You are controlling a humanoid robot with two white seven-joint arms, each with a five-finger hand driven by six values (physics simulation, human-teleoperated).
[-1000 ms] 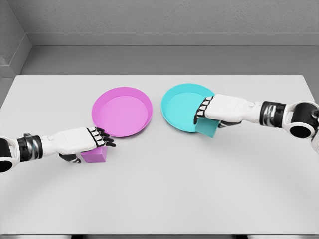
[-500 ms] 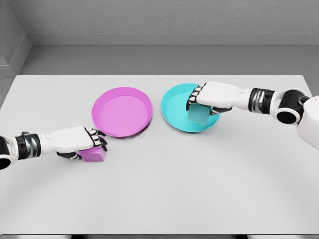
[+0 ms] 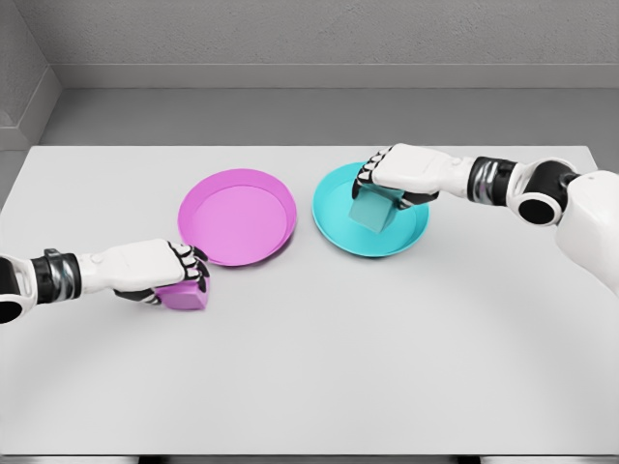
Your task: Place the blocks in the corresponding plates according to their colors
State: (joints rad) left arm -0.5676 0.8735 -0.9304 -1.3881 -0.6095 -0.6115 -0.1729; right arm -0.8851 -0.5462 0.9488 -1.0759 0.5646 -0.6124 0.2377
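A magenta plate (image 3: pixel 237 217) and a cyan plate (image 3: pixel 340 225) sit side by side in the middle of the white table (image 3: pixel 309 387). My right hand (image 3: pixel 377 188) is shut on a cyan block (image 3: pixel 370 210) and holds it over the cyan plate; whether the block touches the plate I cannot tell. My left hand (image 3: pixel 184 275) is shut on a magenta block (image 3: pixel 181 297), which sits low at the table just in front of the magenta plate's near-left rim.
A grey floor and wall lie beyond the table's far edge. The table's front edge runs along the bottom of the view.
My right hand has carried the cyan block from the plate's near-right rim to over the plate. My left hand's fingers have curled down around the magenta block.
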